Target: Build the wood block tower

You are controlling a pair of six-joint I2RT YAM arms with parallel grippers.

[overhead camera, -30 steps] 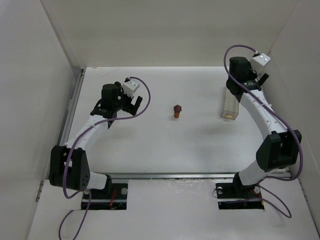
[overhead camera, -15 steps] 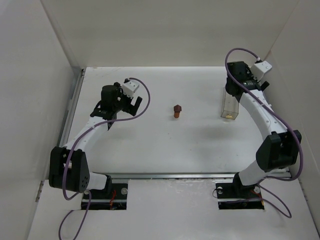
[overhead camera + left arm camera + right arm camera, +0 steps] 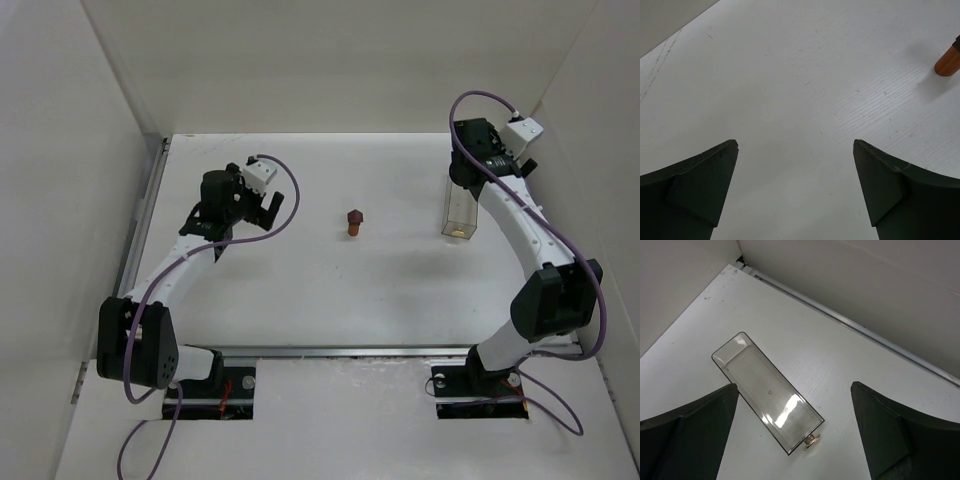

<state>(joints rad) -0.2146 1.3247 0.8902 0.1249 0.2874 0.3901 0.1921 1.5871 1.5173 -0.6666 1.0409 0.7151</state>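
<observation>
Right wrist has twisted round since a second ago; the left arm has barely shifted. The tower [image 3: 354, 221], a dark block [image 3: 354, 214] on an orange cylinder [image 3: 353, 230], stands mid-table [image 3: 300, 290] with bare surface on every side. Left of the tower and well apart from it, the left gripper [image 3: 795, 145] is spread wide and empty. Right of the tower, near the table's right edge, sits the container [image 3: 767, 392]. The right gripper [image 3: 794, 385] hangs over it, also spread wide, holding nothing.
</observation>
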